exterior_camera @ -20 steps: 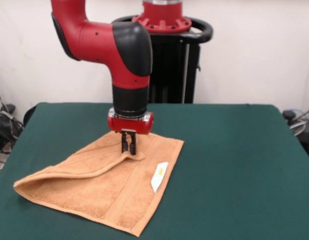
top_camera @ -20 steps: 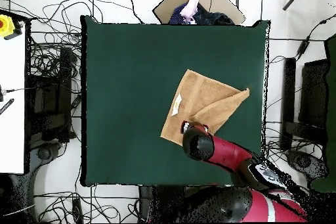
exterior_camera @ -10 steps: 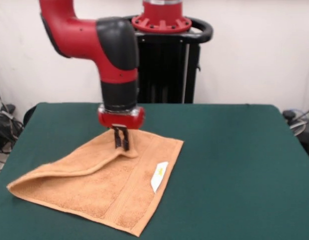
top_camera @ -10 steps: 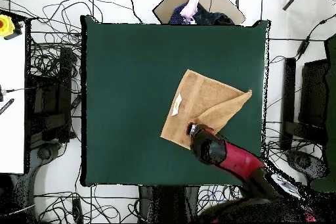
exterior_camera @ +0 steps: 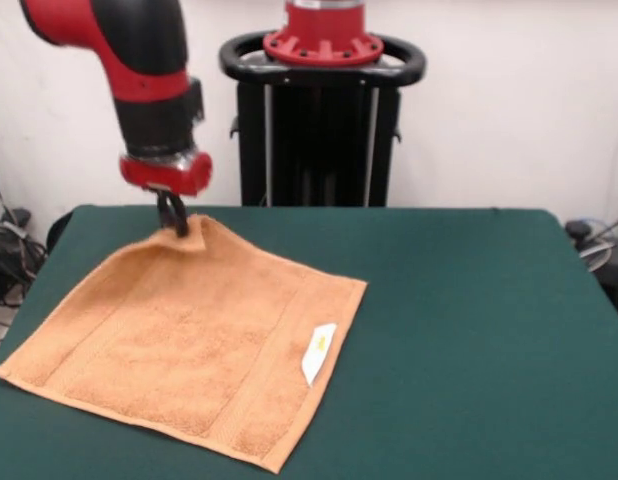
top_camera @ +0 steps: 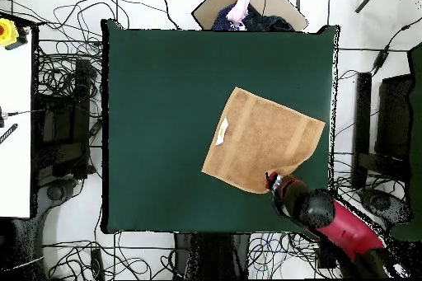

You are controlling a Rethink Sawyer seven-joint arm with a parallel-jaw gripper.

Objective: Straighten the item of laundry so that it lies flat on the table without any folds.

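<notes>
The table (exterior_camera: pixel 469 300) has a dark green top and fills about half of the front view and less of the overhead view; nothing on it serves as a container, and only one loose thing lies on it. The red and black arm (exterior_camera: pixel 139 60) comes down over the table's far left part in the front view; in the overhead view it shows at the bottom right, reaching over the table's lower edge.

The towel (exterior_camera: pixel 189 350), orange-tan and roughly square, is spread open on the table. In the front view it lies on the left half, set like a diamond, with its nearest corner close to the picture's bottom edge and its left corner near the table's left edge. In the overhead view the towel (top_camera: pixel 262 139) sits right of the table's middle, within the green top on all sides. Most of it lies flat. One corner, the far one in the front view, is lifted a little off the table and puckered into a small peak.

The gripper (exterior_camera: pixel 173 215) hangs straight down from the red wrist, and its dark fingers are clenched on that raised corner, pinching the cloth between them. The rest of the towel spreads away from the fingers toward the camera and to the right in the front view.

A small white tag (exterior_camera: pixel 317 352) lies on the towel's right-hand edge in the front view, well apart from the gripper. Woven bands run along the towel near two opposite edges.
</notes>
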